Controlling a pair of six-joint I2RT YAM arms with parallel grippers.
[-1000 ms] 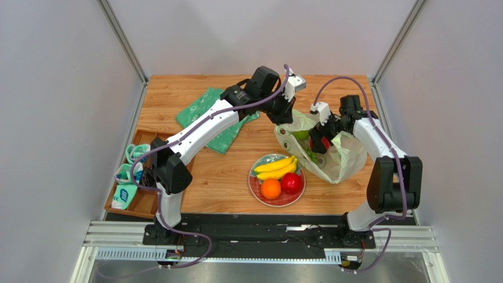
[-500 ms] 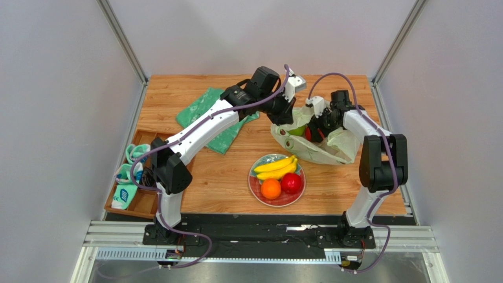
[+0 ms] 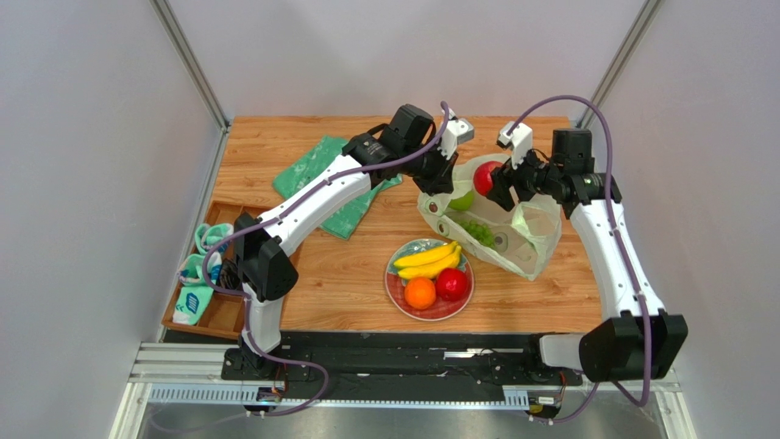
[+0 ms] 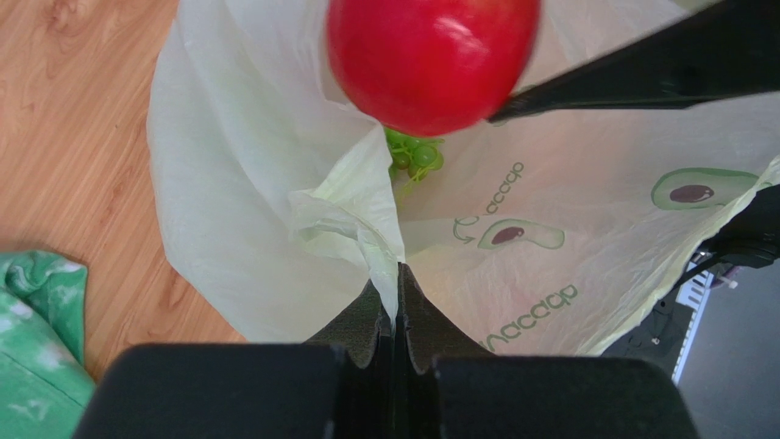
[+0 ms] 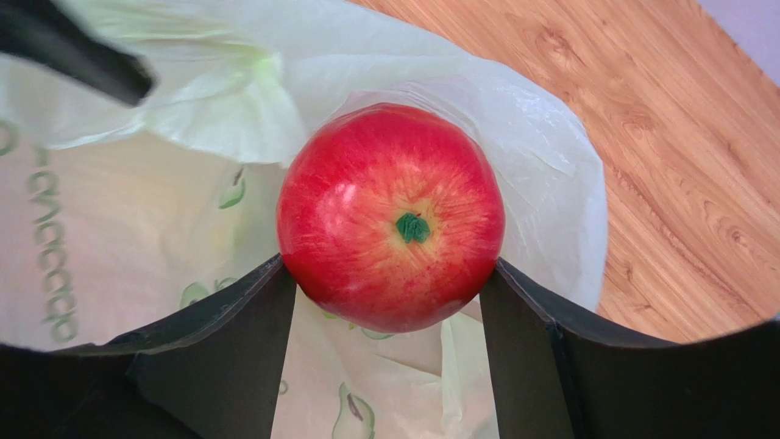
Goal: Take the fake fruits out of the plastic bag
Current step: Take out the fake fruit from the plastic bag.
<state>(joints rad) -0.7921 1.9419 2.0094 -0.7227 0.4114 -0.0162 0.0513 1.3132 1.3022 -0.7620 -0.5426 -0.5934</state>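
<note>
The red apple (image 3: 486, 176) hung above the open mouth of the plastic bag (image 3: 522, 240), free of the film, with its stem end facing the right wrist camera. The right claw (image 3: 494, 180) was clamped on it, one finger on each flank across the widest part. Being round, it had no long axis to line up.

Below it in the bag lay the green apple (image 3: 463, 200) and the grape cluster (image 3: 478, 230). The left claw (image 3: 442, 176) was pinched together on the bag's rim at its far-left side, holding the mouth up and open.

The plate (image 3: 394, 291) sat on the desk (image 3: 348, 274) nearer the arm bases and to the left of the held apple, just beside the bag's near-left edge. It already carried the banana bunch (image 3: 427, 259), the orange (image 3: 420, 293) and the other red fruit (image 3: 451, 284).

The coming move probably turned on that offset: the right arm needed to bring the apple toward the bases, leftward and down. Free room on the plate looked scarce, so the apple could roll off.
</note>
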